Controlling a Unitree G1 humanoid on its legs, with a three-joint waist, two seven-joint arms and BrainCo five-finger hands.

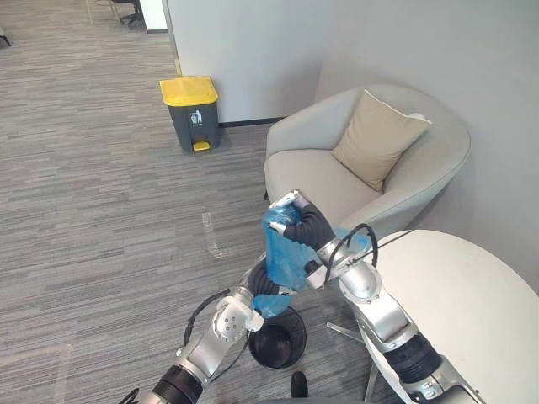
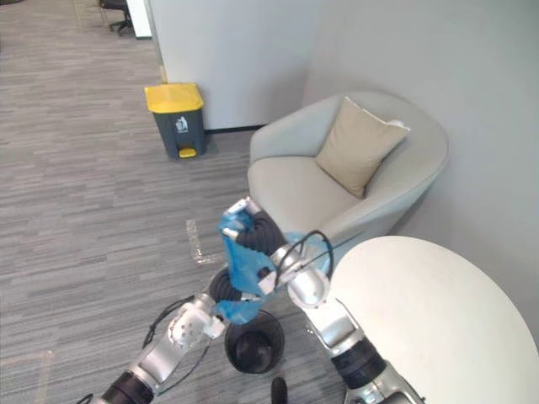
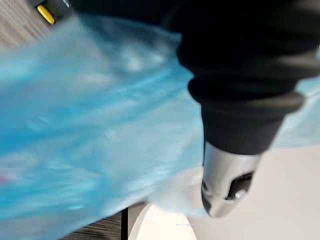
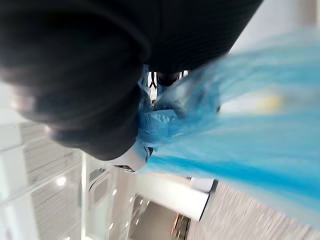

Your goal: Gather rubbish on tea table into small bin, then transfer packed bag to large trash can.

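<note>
A blue plastic bag (image 1: 282, 252) hangs in the air just above the small black bin (image 1: 276, 343) on the floor. My right hand (image 1: 296, 217) is shut on the bag's bunched top, and the right wrist view shows the blue film (image 4: 240, 145) gathered against its dark cover. My left hand (image 1: 261, 282) is pressed against the bag's lower part, with the film (image 3: 90, 125) spread close before it. The large grey trash can with a yellow lid (image 1: 191, 109) stands by the far wall, its lid down.
The round white tea table (image 1: 472, 303) is at my right, its top bare. A grey armchair (image 1: 320, 181) with a beige cushion (image 1: 379, 139) stands behind the bag. Open carpet (image 1: 101, 219) stretches from the bin to the large can.
</note>
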